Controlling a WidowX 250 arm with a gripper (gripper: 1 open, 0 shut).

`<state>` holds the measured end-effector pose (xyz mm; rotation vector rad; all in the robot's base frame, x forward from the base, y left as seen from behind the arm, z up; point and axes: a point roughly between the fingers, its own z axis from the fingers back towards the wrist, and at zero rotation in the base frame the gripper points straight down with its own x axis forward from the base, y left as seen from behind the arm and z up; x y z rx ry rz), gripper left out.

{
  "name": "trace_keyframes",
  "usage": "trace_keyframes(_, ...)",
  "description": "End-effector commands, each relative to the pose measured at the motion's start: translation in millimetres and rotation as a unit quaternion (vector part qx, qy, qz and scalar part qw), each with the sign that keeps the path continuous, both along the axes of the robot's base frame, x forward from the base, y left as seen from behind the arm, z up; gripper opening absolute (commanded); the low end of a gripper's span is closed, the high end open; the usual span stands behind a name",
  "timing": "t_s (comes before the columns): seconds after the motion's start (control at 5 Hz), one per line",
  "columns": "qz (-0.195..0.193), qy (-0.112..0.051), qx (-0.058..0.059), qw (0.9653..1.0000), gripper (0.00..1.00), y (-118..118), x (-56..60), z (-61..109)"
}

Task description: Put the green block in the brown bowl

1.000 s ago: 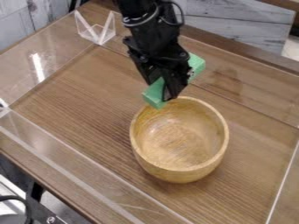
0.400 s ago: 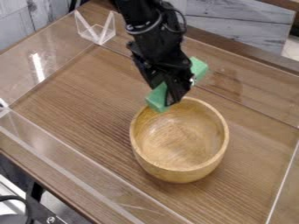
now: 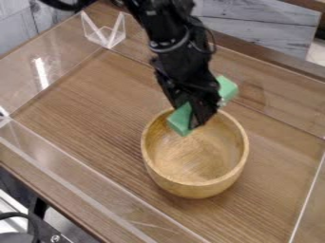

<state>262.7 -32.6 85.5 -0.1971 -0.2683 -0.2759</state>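
A: Fingers first. What did they have?

B: The black gripper (image 3: 195, 104) was clamped tight w/ the flat bright green rectangular block (image 3: 203, 104) pinched between the jaws. One green end stuck out toward the table's far right side, the other poked down below the fingers.

A: And where was that relative to the bowl?

B: The block's lower end hung over the far rim of the round, thick-walled tan wooden bowl (image 3: 195, 177), just inside the opening. Couldn't tell if it touched the rim; looked apart. The bowl sat near the middle of the wooden table (image 3: 76, 104), toward its near right part, nothing else in it.

A: So how to finish the step well?

B: My read: carry it a bit more toward the bowl's centre before letting go, b/c a long bar dropped at the rim could catch the thick wall & tip out. The block was tilted, so lower it into the hollow, then open. Keep the fingers clear of the wall on the way down, or the bowl might get shoved.
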Motion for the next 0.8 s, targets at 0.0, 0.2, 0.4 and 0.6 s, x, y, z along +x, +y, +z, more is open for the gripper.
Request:
trace_keyframes(0.0,-0.007,-0.014,0.005,0.9999,0.0,-6,5.4,0.9)
trace_keyframes(0.2,-0.006,-0.007,0.006,0.9999,0.0,-8,4.4,-4.4)
trace_keyframes(0.4,-0.004,0.001,0.005,1.0,0.0,-8,4.2,-7.7)
trace_keyframes(0.6,-0.003,0.008,0.003,1.0,0.0,-9,4.1,-9.7)
